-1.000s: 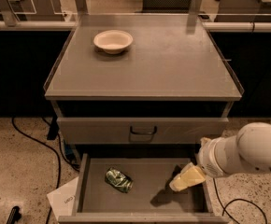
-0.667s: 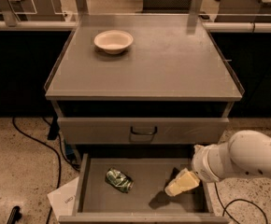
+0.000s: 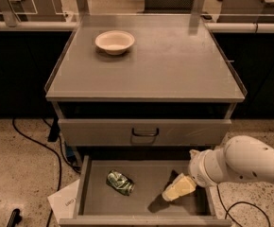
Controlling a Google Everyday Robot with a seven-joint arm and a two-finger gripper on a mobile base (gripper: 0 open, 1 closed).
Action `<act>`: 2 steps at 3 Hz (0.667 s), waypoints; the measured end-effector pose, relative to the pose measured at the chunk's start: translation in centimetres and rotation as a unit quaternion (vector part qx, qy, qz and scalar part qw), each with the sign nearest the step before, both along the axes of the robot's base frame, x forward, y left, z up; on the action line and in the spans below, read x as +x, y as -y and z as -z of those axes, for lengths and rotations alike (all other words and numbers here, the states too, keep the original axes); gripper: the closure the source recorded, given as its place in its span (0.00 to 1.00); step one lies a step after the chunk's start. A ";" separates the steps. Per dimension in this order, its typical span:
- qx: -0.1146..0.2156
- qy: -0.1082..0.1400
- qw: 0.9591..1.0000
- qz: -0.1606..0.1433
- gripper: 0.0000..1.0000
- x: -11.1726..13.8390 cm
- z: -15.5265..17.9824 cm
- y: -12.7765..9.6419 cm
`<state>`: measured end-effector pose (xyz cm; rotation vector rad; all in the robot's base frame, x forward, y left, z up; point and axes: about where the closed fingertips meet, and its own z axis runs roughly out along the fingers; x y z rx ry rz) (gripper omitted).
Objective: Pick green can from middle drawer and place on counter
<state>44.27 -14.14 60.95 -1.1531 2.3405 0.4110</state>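
Observation:
The green can (image 3: 120, 182) lies on its side on the floor of the open middle drawer (image 3: 94, 205), left of centre. My gripper (image 3: 176, 189) hangs over the right part of the drawer, low above its floor, to the right of the can and apart from it. The white arm (image 3: 243, 166) comes in from the right. The counter (image 3: 165, 65) is the flat grey cabinet top above.
A cream bowl (image 3: 115, 42) stands on the counter's back left. A closed drawer with a dark handle (image 3: 145, 133) sits above the open one. Paper (image 3: 66, 203) and black cables (image 3: 33, 141) lie on the floor to the left.
My gripper and arm have moved left and a little lower into the drawer, closer to the can. The can has not moved.

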 end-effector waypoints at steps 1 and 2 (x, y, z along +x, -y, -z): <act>0.002 0.001 1.000 0.012 0.00 -0.1 0.1 0.4; 0.013 -0.003 1.000 0.027 0.00 0.4 2.9 0.5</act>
